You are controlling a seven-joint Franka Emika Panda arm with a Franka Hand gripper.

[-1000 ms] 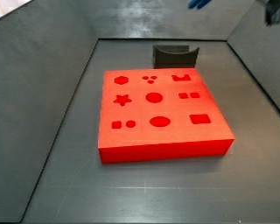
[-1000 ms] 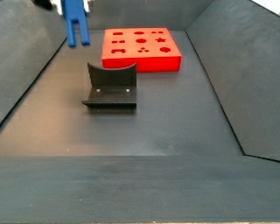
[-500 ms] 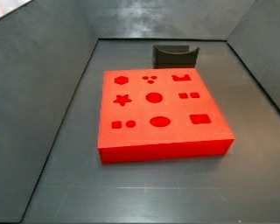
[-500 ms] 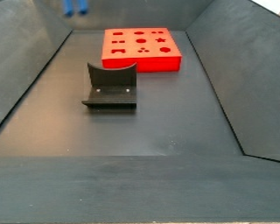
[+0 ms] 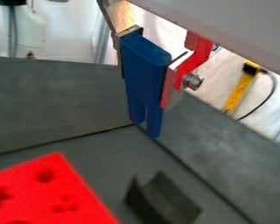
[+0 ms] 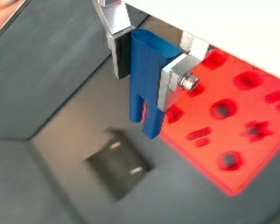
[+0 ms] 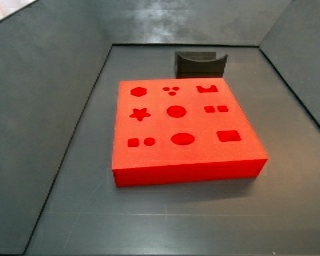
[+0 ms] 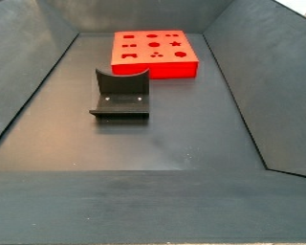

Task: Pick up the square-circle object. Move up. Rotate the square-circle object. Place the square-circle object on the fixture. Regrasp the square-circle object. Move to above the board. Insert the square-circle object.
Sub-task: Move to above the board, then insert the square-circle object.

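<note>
In both wrist views my gripper is shut on the blue square-circle object, which hangs with its two prongs pointing down, high above the floor. The silver fingers press its blocky head from both sides. Far below lie the red board and the dark fixture. Both side views show the board and the fixture on the floor. Gripper and object are out of view there.
Grey sloping walls ring the dark floor. A yellow bar and white equipment show beyond the enclosure in a wrist view.
The gripper has risen with the blue object: a second ago it showed at the top edge of both side views, and now it is out of their frames.
</note>
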